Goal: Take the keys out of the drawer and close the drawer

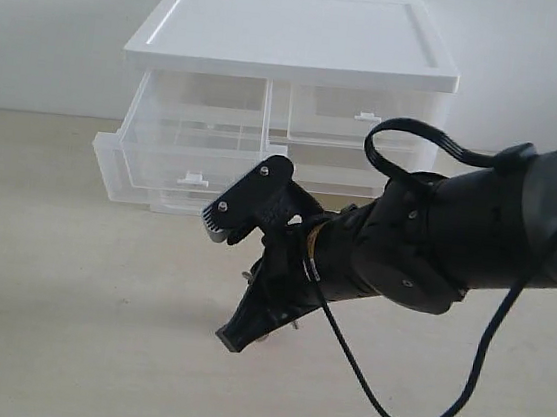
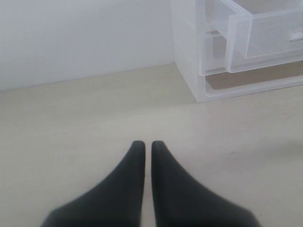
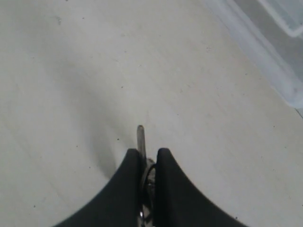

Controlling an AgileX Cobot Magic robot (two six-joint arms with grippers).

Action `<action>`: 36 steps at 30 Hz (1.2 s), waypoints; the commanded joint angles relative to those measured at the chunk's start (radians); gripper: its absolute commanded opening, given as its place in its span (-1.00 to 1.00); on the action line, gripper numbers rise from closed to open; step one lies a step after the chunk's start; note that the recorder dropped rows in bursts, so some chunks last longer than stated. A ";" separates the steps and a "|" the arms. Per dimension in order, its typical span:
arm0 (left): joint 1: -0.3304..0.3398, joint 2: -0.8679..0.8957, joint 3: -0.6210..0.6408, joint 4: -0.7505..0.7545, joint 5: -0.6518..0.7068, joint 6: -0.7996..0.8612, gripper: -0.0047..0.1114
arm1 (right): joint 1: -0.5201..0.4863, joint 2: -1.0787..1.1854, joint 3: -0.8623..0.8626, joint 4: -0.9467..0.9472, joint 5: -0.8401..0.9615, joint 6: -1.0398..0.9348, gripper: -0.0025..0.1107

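The left half-width clear drawer (image 1: 180, 142) of the white-topped unit (image 1: 298, 35) stands pulled out; it also shows in the left wrist view as the drawer (image 2: 265, 33). My right gripper (image 1: 234, 336) points down at the table in front of the unit, shut on the keys (image 3: 140, 137). A silver blade sticks out past the fingertips and the ring sits between the fingers (image 3: 168, 189). Small metal bits of the keys (image 1: 249, 278) show beside the gripper in the exterior view. My left gripper (image 2: 147, 144) is shut on nothing, well above bare table, away from the unit.
The right half-width drawer (image 1: 364, 118) is pushed in. A full-width clear drawer (image 1: 112, 164) below juts forward a little. The right arm's black cable (image 1: 482, 363) loops down toward the table. A clear plastic edge of the unit (image 3: 279, 71) lies near the right gripper.
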 commanded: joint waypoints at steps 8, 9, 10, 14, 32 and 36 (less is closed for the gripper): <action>-0.002 -0.003 0.004 -0.006 0.001 -0.002 -0.84 | -0.005 -0.021 -0.023 0.000 0.036 0.024 -0.08; -0.002 -0.003 0.004 -0.006 0.001 -0.002 -0.84 | -0.005 -0.036 -0.023 0.000 0.048 0.024 -0.10; -0.002 -0.003 0.004 -0.006 0.001 -0.002 -0.84 | -0.005 -0.078 -0.023 0.013 0.075 0.030 -0.23; -0.002 -0.003 0.004 -0.006 0.001 -0.002 -0.84 | 0.015 -0.281 -0.005 0.031 0.152 0.030 -0.95; -0.002 -0.003 0.004 -0.006 0.001 -0.002 -0.84 | 0.078 -1.317 0.325 0.035 0.075 0.175 -0.96; -0.002 -0.003 0.004 -0.006 0.001 -0.002 -0.84 | 0.078 -1.428 0.325 0.066 0.146 0.212 -0.96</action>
